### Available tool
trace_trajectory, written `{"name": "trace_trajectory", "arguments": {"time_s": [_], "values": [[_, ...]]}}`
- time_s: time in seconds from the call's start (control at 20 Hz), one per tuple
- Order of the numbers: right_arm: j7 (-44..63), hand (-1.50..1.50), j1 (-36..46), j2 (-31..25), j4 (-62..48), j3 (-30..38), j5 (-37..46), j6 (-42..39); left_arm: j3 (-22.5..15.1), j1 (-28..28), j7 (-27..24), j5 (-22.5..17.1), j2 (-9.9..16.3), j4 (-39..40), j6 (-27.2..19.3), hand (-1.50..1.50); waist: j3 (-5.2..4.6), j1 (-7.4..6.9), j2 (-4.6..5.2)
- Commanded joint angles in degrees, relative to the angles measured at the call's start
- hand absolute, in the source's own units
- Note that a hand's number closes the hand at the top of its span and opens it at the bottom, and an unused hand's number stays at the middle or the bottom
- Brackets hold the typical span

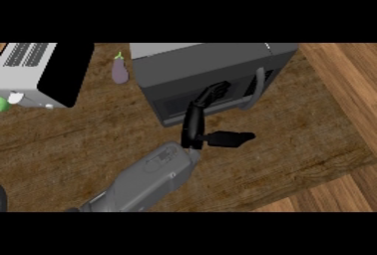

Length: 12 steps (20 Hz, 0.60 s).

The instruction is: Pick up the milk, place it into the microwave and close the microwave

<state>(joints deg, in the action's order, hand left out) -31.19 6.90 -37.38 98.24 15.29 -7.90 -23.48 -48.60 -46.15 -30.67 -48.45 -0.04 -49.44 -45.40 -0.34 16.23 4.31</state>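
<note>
Left hand (pixel 194 128) reaches up from the near edge of the wooden counter (pixel 66 144), fingers straight and thumb out to the right, fingertips (pixel 215 90) against the microwave (pixel 213 64) door beside its handle (pixel 258 89). The milk cannot be seen. Farther left lies an eggplant (pixel 119 70).

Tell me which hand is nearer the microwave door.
Left. The left hand is stretched out with its fingertips against the door, just left of the handle. The right hand does not show in the head view.
</note>
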Motion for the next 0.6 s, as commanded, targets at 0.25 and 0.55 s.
{"name": "trace_trajectory", "arguments": {"time_s": [0.25,0.55], "values": [[0.3,1.5,3.1,-1.2,-1.2,0.3,1.4,0.9,3.9,-5.2,-1.7,-4.8,0.0,4.0,-1.5,-1.5,0.11,-0.15,0.99],[0.7,1.5,5.0,-1.9,-2.6,0.5,1.6,1.0,3.2,-5.2,-4.0,-6.6,0.0,4.4,-1.2,-1.5,0.11,-0.22,1.35]]}}
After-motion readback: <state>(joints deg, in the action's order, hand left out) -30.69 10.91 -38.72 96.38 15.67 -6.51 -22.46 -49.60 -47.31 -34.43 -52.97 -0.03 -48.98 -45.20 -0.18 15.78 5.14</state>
